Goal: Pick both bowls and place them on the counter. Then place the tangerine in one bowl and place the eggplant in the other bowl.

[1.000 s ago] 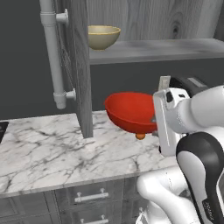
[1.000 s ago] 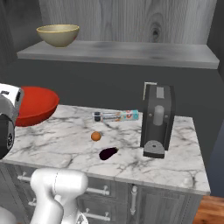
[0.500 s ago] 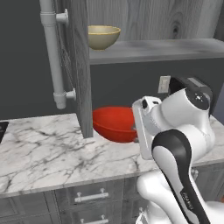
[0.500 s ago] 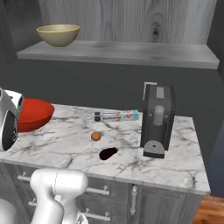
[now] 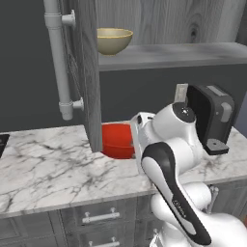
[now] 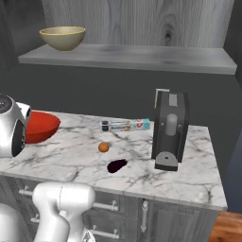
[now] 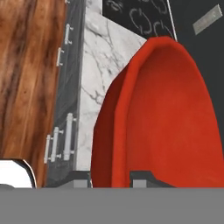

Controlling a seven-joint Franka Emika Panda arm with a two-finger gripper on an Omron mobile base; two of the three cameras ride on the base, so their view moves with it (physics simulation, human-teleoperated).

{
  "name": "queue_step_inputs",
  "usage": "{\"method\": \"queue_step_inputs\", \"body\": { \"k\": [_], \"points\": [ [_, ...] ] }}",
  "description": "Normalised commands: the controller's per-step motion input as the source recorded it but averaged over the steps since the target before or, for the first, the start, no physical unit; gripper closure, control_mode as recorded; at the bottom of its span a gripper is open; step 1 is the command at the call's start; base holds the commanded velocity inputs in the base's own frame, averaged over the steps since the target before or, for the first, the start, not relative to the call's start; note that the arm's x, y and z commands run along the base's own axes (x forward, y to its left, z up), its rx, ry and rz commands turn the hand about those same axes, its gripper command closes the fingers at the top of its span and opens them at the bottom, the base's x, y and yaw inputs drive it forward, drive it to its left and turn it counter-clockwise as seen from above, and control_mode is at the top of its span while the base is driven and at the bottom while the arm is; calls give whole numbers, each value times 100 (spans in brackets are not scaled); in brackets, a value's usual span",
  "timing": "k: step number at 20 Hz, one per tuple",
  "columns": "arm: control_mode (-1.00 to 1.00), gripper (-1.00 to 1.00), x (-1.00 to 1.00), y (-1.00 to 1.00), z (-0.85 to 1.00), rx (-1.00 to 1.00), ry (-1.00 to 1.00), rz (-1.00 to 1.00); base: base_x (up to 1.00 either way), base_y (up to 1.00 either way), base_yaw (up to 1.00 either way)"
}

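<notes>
End effector [image 7: 111, 175] clamped on red bowl [image 7: 175, 127] rim, lower frame; rigid, glossy, likely slippery, so rim pinch suits.

White grey-veined marble table [image 6: 85, 156] over grey drawers: glossy red shallow bowl [image 6: 41, 126] at its left end, contact with slab unclear. Small orange tangerine [image 6: 103, 147], dark purple eggplant [image 6: 116, 165] near it, boxy dark coffee machine [image 6: 170, 131], lying tube-shaped package [image 6: 125, 125]. Grey wooden shelf [image 6: 142, 56]: tan bowl [image 6: 63, 38].
</notes>
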Motion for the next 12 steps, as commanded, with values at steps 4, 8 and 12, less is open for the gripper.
{"method": "queue_step_inputs", "body": {
  "k": [4, 8, 12],
  "points": [
    [-100, 100, 48, 1, -33, 0, 1, 0, 0, 0, 0],
    [-100, 100, 54, 2, -32, 0, 0, 0, 0, 0, 0],
    [-100, 100, 52, 1, -29, 0, 0, -4, 0, 0, 0]
  ]
}}
